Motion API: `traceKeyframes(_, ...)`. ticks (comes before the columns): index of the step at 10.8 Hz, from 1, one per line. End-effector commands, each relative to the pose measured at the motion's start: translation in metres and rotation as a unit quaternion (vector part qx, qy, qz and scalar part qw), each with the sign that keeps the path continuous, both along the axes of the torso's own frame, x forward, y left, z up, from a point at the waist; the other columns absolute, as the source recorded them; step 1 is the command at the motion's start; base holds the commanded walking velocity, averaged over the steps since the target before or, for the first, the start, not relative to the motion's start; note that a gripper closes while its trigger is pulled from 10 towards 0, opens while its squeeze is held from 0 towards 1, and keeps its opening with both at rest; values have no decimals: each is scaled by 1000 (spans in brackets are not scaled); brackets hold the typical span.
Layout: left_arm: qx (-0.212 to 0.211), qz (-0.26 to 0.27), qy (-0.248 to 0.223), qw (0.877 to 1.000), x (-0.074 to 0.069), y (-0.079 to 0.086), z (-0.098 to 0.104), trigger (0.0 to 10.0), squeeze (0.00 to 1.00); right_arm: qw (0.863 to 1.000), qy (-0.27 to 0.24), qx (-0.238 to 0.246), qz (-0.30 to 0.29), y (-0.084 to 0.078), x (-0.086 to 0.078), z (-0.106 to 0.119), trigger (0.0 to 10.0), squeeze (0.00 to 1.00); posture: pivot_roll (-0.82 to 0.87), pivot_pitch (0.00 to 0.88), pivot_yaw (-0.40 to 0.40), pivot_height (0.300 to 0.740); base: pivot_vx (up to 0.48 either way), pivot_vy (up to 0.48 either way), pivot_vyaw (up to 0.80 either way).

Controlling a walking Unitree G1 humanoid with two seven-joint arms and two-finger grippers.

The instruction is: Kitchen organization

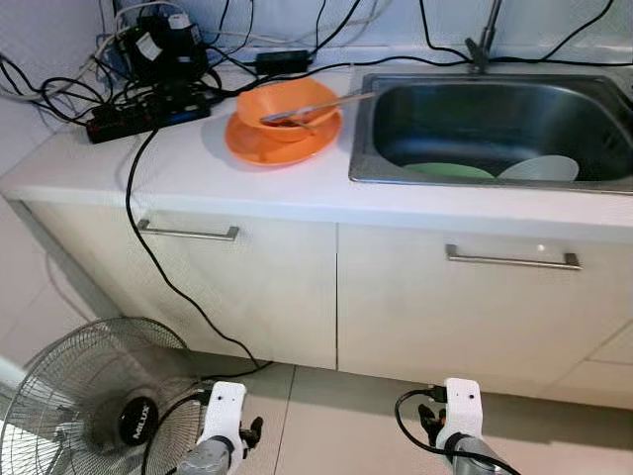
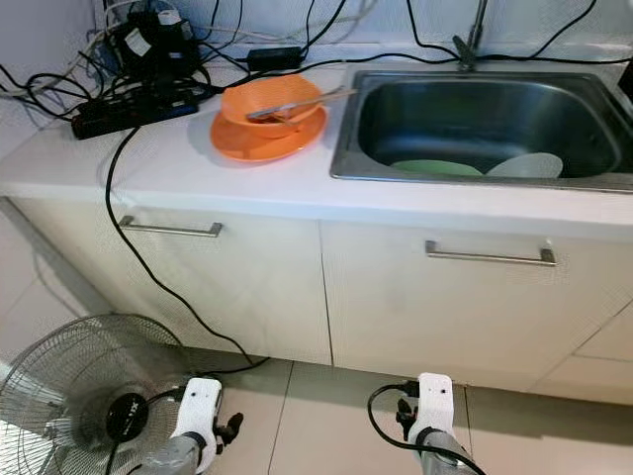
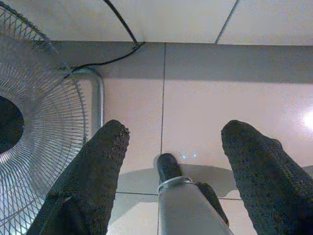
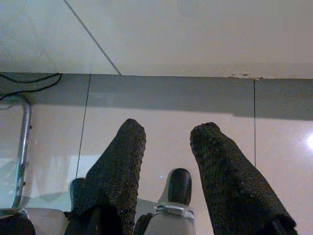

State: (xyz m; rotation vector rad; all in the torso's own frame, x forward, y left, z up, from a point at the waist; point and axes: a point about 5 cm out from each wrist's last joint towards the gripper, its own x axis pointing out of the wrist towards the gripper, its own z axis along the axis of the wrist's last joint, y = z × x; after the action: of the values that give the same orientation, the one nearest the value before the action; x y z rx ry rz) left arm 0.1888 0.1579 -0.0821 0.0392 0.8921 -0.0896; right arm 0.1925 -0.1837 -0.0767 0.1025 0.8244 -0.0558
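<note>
Both arms are hanging idle above the pale tiled floor [image 1: 336,416], the left gripper [image 3: 171,147] and right gripper [image 4: 168,142] with fingers apart, holding nothing. An orange plastic bowl [image 1: 287,107] is sitting on an orange plate [image 1: 247,146] near the stainless steel sink's [image 1: 361,163] left rim. A grey wire-caged floor fan [image 1: 79,396] is crowding the floor at left.

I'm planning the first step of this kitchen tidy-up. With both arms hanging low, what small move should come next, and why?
Probably raise the left gripper toward the orange bowl stacked on the orange plate, since both grippers hang open near the floor, the right gripper too, and those dishes sit on the counter beside the sink.
</note>
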Motion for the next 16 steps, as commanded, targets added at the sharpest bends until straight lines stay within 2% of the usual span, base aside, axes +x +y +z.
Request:
traceKeyframes(1, 3, 1, 1, 1000, 0, 3, 0, 10000, 0, 1000, 1, 6, 3, 3, 2, 0, 10000, 0, 9, 0, 72, 740, 0, 0, 0)
traceKeyframes(5, 7, 0, -8, 1000, 1, 4, 1, 10000, 0, 1000, -14, 0, 8, 4, 6, 3, 10000, 0, 12, 0, 73, 740, 0, 0, 0)
traceKeyframes(7, 20, 15, -83, 996, 24, 7, 17, 10000, 0, 998, -59, -26, -11, 1, 24, 15, 10000, 0, 10, 0, 78, 740, 0, 0, 0)
traceKeyframes(8, 21, 35, -128, 991, 37, 11, 28, 10000, 0, 993, -109, -48, 5, 2, 39, 28, 10000, 0, 15, 0, 76, 740, 0, 0, 0)
traceKeyframes(9, 20, 45, -147, 988, 41, 14, 32, 10000, 0, 988, -136, -73, 20, 2, 46, 35, 10000, 0, 18, 0, 74, 740, 0, 0, 0)
traceKeyframes(10, 27, 53, -192, 980, 48, 19, 41, 10000, 0, 973, -207, -91, 44, 5, 60, 52, 10000, 0, 16, 0, 73, 740, 0, 0, 0)
traceKeyframes(11, 34, 45, -233, 971, 54, 19, 51, 10000, 0, 961, -254, -102, 47, 5, 68, 65, 10000, 0, 17, 0, 70, 740, 0, 0, 0)
traceKeyframes(12, 36, 32, -288, 956, 65, 15, 66, 10000, 0, 945, -307, -108, 31, 4, 77, 82, 10000, 0, 23, 0, 68, 740, 0, 0, 0)
traceKeyframes(14, 37, 8, -387, 921, 86, 4, 101, 10000, 0, 911, -396, -114, 30, 10, 91, 117, 10000, 0, 23, 0, 66, 740, 0, 0, 0)
traceKeyframes(15, 35, -5, -433, 901, 97, -3, 121, 10000, 0, 889, -442, -115, 28, 14, 96, 139, 10000, 0, 24, 0, 67, 740, 0, 0, 0)
traceKeyframes(16, 30, -13, -466, 884, 104, -9, 137, 10000, 0, 875, -470, -113, 16, 16, 99, 154, 10000, 0, 19, 0, 69, 740, 0, 0, 0)
